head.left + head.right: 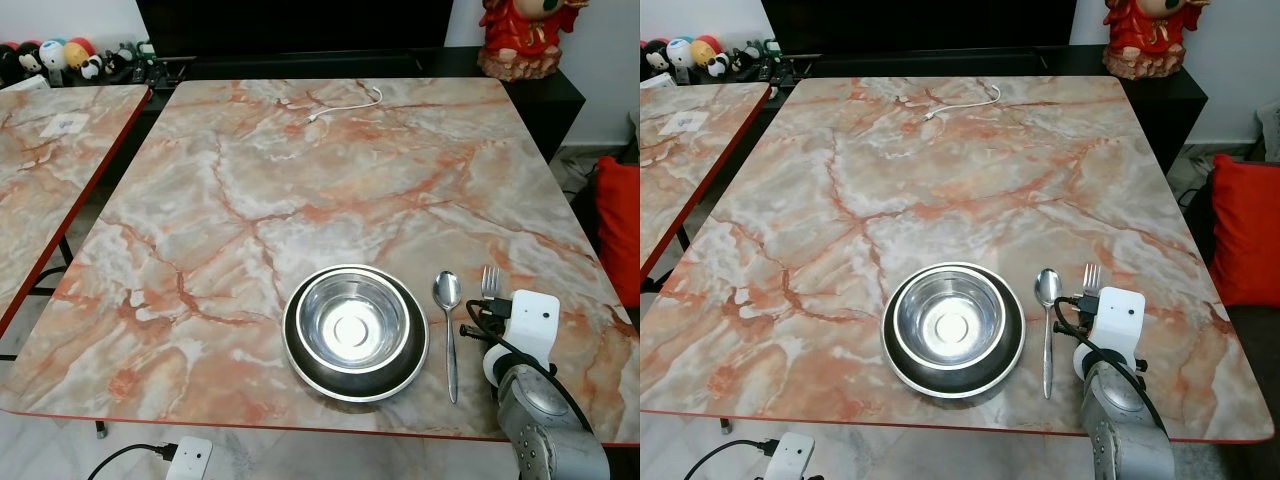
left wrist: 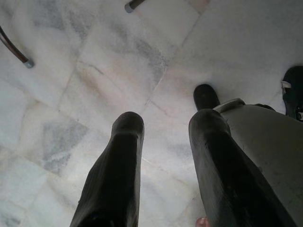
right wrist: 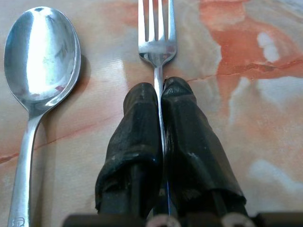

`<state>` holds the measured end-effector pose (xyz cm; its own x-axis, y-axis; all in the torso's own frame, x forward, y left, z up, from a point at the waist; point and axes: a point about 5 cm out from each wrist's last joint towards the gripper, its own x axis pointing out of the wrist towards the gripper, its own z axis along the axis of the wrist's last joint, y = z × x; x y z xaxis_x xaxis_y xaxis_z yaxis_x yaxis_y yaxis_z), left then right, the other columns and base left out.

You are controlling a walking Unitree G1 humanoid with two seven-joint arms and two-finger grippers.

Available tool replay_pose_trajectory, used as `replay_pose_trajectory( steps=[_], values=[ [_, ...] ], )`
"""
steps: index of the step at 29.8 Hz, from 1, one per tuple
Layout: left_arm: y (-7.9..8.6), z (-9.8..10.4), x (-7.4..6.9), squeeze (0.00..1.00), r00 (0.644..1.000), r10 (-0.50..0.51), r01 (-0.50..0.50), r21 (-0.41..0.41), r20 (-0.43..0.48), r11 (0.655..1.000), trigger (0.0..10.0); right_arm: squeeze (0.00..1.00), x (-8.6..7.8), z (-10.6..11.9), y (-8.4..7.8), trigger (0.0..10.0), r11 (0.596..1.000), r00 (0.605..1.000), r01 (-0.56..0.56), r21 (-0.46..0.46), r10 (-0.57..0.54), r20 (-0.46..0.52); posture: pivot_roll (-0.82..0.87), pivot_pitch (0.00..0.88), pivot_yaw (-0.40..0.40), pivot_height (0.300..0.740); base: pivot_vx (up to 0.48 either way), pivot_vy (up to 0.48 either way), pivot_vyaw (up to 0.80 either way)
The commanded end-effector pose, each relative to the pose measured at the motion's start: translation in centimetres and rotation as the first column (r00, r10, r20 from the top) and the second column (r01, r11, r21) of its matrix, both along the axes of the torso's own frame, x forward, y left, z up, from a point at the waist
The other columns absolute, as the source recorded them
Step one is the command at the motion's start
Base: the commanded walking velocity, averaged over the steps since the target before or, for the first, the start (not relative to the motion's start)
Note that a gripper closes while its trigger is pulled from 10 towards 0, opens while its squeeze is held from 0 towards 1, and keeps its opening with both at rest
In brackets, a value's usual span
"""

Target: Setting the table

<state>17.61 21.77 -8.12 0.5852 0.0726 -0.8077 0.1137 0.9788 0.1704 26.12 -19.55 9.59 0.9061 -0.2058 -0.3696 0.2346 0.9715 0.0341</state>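
near the front edge of the marble surface (image 1: 300, 180) sit one bowl (image 1: 354, 331) on one plate (image 1: 301, 365), one spoon (image 1: 447, 330) and one fork (image 3: 156, 42). right pincer (image 3: 159, 97) pinches the fork's handle, just right of the spoon. left pincer (image 2: 165, 125) hangs wide over the floor (image 2: 71, 94).

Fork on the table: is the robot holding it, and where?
Yes. The right gripper has its jaws shut on the fork, pinching the handle just below the prongs.
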Motion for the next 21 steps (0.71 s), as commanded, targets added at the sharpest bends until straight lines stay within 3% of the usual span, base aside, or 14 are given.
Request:
replay_pose_trajectory(
  steps=[1, 2, 3, 8, 14, 17, 21],
  values=[
    [0.19, -0.45, -1.02, 0.0, 0.999, 0.001, -0.001, 0.009, -0.038, 1.0, 10.0, 0.01, -0.05, -0.4, 0.31, 10.0, 1.0, 1.0, -0.011, 0.007, 0.011, -0.021, -0.12, 0.129, 0.049, 0.74, 0.0, 0.0, 0.0],
    [0.18, -0.46, -1.03, 0.0, 0.999, 0.002, -0.002, 0.009, -0.038, 1.0, 10.0, 0.78, -0.01, -0.45, 0.48, 10.0, 1.0, 0.999, -0.023, 0.009, 0.024, -0.026, -0.12, 0.129, 0.048, 0.74, 0.0, 0.0, 0.0],
    [0.18, -0.46, -1.03, 0.0, 0.999, 0.002, -0.002, 0.009, -0.038, 1.0, 10.0, 0.78, -0.01, -0.45, 0.48, 10.0, 1.0, 0.999, -0.023, 0.009, 0.024, -0.026, -0.12, 0.129, 0.048, 0.74, 0.0, 0.0, 0.0],
    [0.18, -0.46, -1.03, 0.0, 0.999, 0.005, -0.004, 0.01, -0.038, 1.0, 10.0, 0.71, 0.06, -0.53, 0.77, 10.0, 0.999, 0.998, -0.043, 0.015, 0.044, -0.039, -0.12, 0.132, 0.047, 0.74, 0.0, 0.0, 0.0],
    [0.16, -0.45, -1.0, 0.0, 0.999, 0.005, -0.005, 0.009, -0.037, 1.0, 10.0, 0.68, 0.04, -0.57, 0.83, 10.0, 0.999, 0.998, -0.045, 0.021, 0.046, -0.046, -0.12, 0.135, 0.047, 0.74, 0.0, 0.0, 0.0],
    [0.17, -0.45, -1.0, 0.0, 0.999, 0.006, -0.006, 0.008, -0.037, 1.0, 10.0, 0.0, 0.2, 0.04, 0.48, 10.0, 1.0, 1.0, -0.009, 0.009, 0.009, -0.003, -0.12, 0.136, 0.047, 0.74, 0.0, 0.0, 0.0],
    [0.15, -0.45, -0.98, 0.0, 0.999, 0.005, -0.005, 0.007, -0.038, 1.0, 10.0, 0.0, 0.27, 0.24, 0.14, 10.0, 1.0, 1.0, 0.01, -0.026, -0.01, 0.004, -0.12, 0.135, 0.047, 0.74, 0.0, 0.0, 0.0]
  ],
)
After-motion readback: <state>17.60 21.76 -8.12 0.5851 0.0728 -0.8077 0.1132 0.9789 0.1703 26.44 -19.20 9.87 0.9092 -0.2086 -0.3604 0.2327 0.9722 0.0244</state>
